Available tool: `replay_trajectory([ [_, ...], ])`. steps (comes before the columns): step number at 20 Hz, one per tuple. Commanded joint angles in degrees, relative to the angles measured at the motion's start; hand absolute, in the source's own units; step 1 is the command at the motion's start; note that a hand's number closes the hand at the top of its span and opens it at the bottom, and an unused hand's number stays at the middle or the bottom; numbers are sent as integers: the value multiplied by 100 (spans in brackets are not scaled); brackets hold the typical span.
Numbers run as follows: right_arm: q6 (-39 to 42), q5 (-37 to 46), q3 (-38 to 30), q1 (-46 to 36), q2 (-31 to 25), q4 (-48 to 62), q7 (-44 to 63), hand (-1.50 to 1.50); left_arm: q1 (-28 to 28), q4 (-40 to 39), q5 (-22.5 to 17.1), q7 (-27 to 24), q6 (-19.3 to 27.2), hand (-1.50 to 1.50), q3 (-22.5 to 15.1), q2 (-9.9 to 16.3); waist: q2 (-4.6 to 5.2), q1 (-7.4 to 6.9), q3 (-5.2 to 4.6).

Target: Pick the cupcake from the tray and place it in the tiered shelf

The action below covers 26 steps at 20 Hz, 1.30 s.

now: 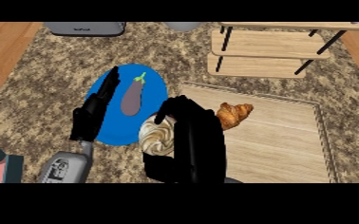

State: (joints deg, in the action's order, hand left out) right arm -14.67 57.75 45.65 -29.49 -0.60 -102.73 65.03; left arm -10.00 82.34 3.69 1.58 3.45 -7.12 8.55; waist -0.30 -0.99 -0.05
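A cupcake [155,135] with swirled cream frosting shows at the left edge of the wooden tray [280,142]. My right hand [191,142] is curled round it from the right and hides most of it. The tiered shelf [270,50] with pale wooden boards and black legs stands at the back right, well away from the hand. My left hand [95,111] rests open with straight fingers over the left side of a blue plate [153,83].
An eggplant [132,98] lies on the blue plate. A croissant [233,114] lies on the tray just right of my right hand. A grey appliance [85,28] and a grey bowl [184,26] stand at the back edge.
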Motion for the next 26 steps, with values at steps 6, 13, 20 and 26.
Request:
replay_trajectory([
  [6,935,1152,-635,-990,56,-691,1673,150,42,-89,125,-77,142,0,41,-68,-24,158,-5],
  [13,1780,1557,-1527,-1690,56,-721,1515,150,-34,98,-38,178,-32,0,140,9,-25,136,-2],
  [20,2298,1318,-2713,-2541,56,-428,1076,150,-343,-158,102,209,54,0,194,-22,7,145,0],
  [26,2438,1723,-3322,-2801,47,-182,609,150,-38,45,-19,121,-139,0,253,58,7,113,2],
])
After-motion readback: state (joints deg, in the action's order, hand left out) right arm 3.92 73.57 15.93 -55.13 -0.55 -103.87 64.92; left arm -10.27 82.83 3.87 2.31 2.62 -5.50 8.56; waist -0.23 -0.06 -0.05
